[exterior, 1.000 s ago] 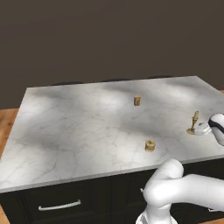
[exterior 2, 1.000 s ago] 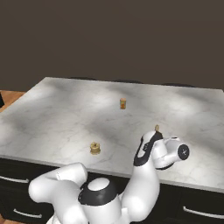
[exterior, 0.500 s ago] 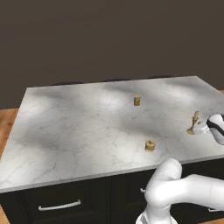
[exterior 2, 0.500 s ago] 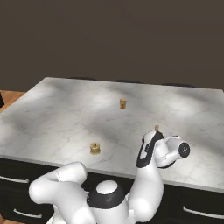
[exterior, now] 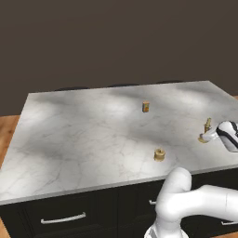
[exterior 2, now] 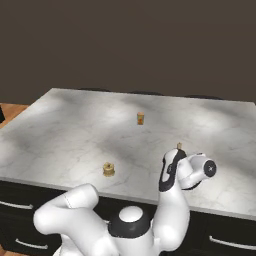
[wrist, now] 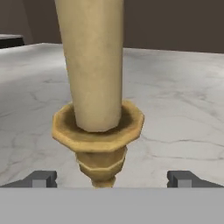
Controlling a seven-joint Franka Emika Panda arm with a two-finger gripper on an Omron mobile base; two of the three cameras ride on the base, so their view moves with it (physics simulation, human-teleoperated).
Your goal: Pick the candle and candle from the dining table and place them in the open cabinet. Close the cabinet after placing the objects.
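In the left base view, the dining table point(exterior: 83, 135) spreads out to the left of the claw, its white-grey veined marble top over a black base with a silver drawer handle point(exterior: 63, 218) at the front. Well to the claw's left and farther back on the marble stands a small brown and cream object point(exterior: 145, 106), upright and alone. Nearer, to the claw's left and close to the front edge, sits the short stubby candle point(exterior: 159, 155), also upright. Just in front of the claw, near the table's right edge, stands the taper candle point(exterior: 206, 130) in its brass candlestick, with the white hand close against it from the right.

In the right base view the same order runs: the stubby candle point(exterior 2: 108, 169) sits left of the claw near the front edge, the small brown and cream object point(exterior 2: 140, 118) stands farther back, and the tip of the taper point(exterior 2: 179, 146) pokes up just behind the white wrist.

In the hand view the claw point(wrist: 112, 178) stands wide, one dark fingertip point(wrist: 41, 178) to the left and the other to the right of the candlestick's stem, neither touching it. The cream taper point(wrist: 92, 61) rises upright between them out of its brass cup point(wrist: 97, 129), with marble behind it.
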